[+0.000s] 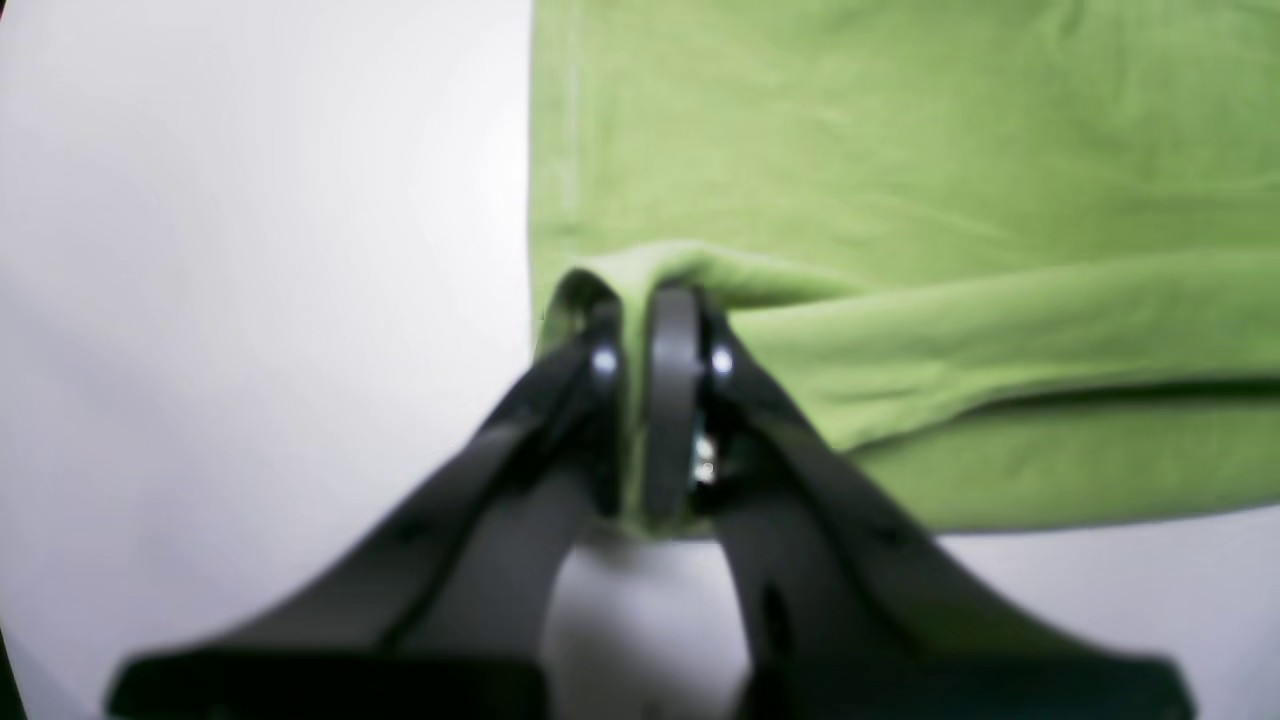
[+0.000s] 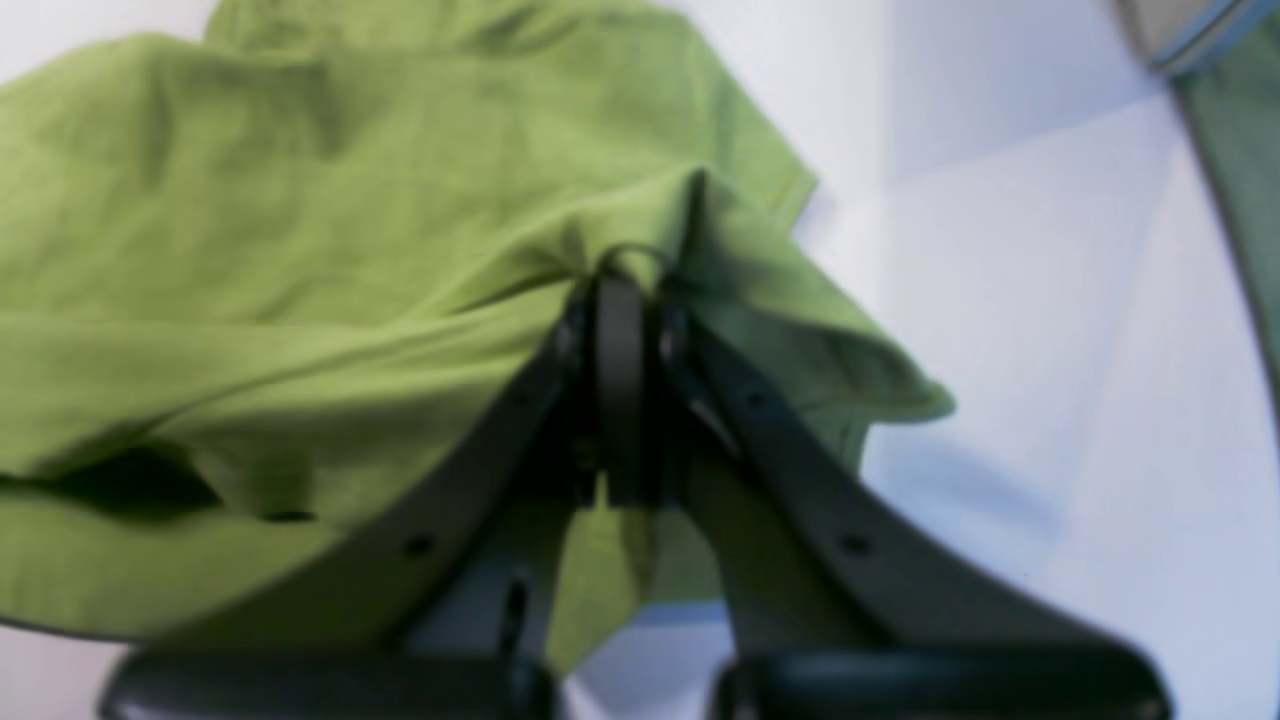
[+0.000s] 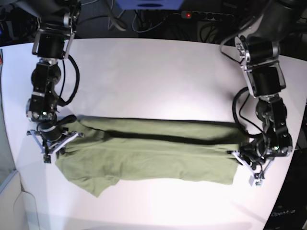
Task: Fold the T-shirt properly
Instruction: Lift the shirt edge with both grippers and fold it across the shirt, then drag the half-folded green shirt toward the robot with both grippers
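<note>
The olive-green T-shirt lies stretched left to right across the white table, with its far long edge lifted and doubled over into a long fold. In the base view my left gripper is at the shirt's right end. The left wrist view shows that gripper shut on a bunched corner of the T-shirt. My right gripper is at the left end, near a sleeve. Seen from the right wrist, this gripper is shut on a raised fold of the T-shirt.
A power strip and cables lie beyond the table's far edge. Both arms reach down from the back corners. The table's right edge runs close to my left gripper. A pale grey surface sits off the table's front-left corner.
</note>
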Robot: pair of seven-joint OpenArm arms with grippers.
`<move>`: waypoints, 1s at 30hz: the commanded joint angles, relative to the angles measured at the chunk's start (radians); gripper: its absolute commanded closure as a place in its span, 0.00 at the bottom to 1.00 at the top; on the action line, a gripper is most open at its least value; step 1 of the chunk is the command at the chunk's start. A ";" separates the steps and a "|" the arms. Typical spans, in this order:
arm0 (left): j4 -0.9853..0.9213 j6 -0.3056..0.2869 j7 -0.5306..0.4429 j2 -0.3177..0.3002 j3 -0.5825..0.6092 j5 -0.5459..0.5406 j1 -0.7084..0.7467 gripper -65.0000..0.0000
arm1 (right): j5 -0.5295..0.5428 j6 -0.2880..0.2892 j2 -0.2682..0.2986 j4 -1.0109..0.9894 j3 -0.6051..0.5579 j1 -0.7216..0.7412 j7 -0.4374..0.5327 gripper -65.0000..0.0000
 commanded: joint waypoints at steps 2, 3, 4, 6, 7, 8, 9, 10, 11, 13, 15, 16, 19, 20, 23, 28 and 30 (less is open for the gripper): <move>0.016 0.000 -0.019 -0.003 0.003 -0.009 -0.034 0.98 | 0.006 0.010 0.020 -0.016 0.001 0.029 0.051 0.99; 0.016 0.000 -0.019 -0.003 0.002 -0.009 -0.034 0.98 | 0.006 0.010 0.023 -0.027 0.001 0.029 0.063 0.99; 0.014 0.000 -0.019 -0.003 0.000 -0.009 -0.034 0.98 | 0.006 0.010 0.023 -0.038 0.000 0.029 0.074 0.99; -0.013 0.000 -0.022 -0.003 0.000 -0.009 -0.034 0.98 | 0.006 0.010 0.023 -0.059 0.000 0.037 0.083 0.99; -0.026 0.000 -0.029 -0.003 0.000 -0.011 -0.034 0.98 | 0.006 0.010 0.023 -0.064 0.000 0.038 0.088 0.99; -0.036 0.000 -0.040 -0.006 0.000 -0.012 -0.034 0.98 | 0.006 0.010 0.023 -0.065 0.000 0.046 0.088 0.99; -0.041 0.000 -0.049 -0.006 0.000 -0.009 -0.034 0.98 | 0.006 0.010 0.023 -0.070 0.000 0.052 0.086 0.99; -0.046 0.000 -0.054 -0.007 0.000 -0.009 -0.032 0.98 | 0.006 0.010 0.023 -0.070 0.000 0.054 0.085 0.99; -0.052 0.000 -0.060 -0.009 0.000 -0.009 -0.032 0.98 | 0.006 0.010 0.023 -0.070 0.000 0.055 0.085 0.99; -0.075 0.000 -0.060 -0.009 0.000 -0.009 -0.032 0.98 | 0.006 0.010 0.023 -0.070 -0.003 0.058 0.085 0.99; -0.079 -0.002 -0.060 -0.009 0.000 -0.009 -0.032 0.98 | 0.006 0.010 0.023 -0.067 -0.037 0.058 0.085 0.99; -0.078 -0.002 -0.058 -0.009 -0.001 -0.009 -0.032 0.98 | 0.006 0.010 0.023 -0.067 -0.062 0.058 0.085 0.99; -0.079 -0.002 -0.060 -0.011 -0.001 -0.008 -0.031 0.98 | 0.006 0.010 0.023 -0.070 -0.100 0.058 0.088 0.99; -0.076 -0.002 -0.060 -0.011 -0.001 -0.008 -0.031 0.98 | 0.006 0.010 0.023 -0.070 -0.112 0.060 0.088 0.99; -0.070 -0.002 -0.049 -0.027 -0.003 -0.009 -0.029 0.98 | 0.006 0.008 0.023 -0.077 -0.140 0.075 0.088 0.99; -0.070 -0.005 -0.052 -0.038 -0.003 -0.011 -0.029 0.98 | 0.006 0.008 0.026 -0.136 -0.141 0.108 0.088 0.99; -0.070 -0.006 -0.049 -0.040 -0.003 -0.009 -0.029 0.98 | 0.006 0.008 0.045 -0.139 -0.141 0.108 0.088 0.99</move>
